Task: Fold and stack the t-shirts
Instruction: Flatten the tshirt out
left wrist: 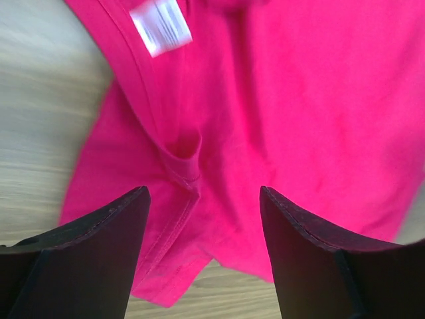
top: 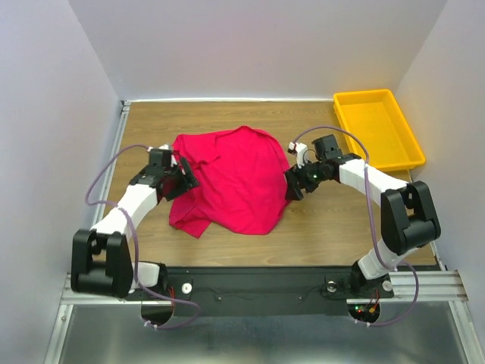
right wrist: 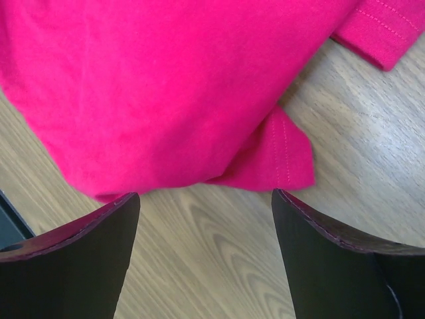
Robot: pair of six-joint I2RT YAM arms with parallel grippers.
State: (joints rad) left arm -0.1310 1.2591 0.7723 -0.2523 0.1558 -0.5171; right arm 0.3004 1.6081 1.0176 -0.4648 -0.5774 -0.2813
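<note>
A hot-pink t-shirt (top: 235,180) lies loosely bunched in the middle of the wooden table. My left gripper (top: 184,176) hovers at its left edge, open and holding nothing. In the left wrist view the shirt (left wrist: 279,113) fills the frame, its white neck label (left wrist: 161,25) at the top and a hemmed fold between my fingers (left wrist: 99,252). At the shirt's right edge my right gripper (top: 292,186) is open too. Its wrist view shows the shirt's edge (right wrist: 166,93) and a hemmed corner (right wrist: 285,159) just beyond my fingertips (right wrist: 325,259), with bare wood between them.
A yellow plastic tray (top: 345,106) sits at the back right corner of the table. White walls close in the table on the left, back and right. Purple cables loop beside both arms. A metal rail runs along the near edge.
</note>
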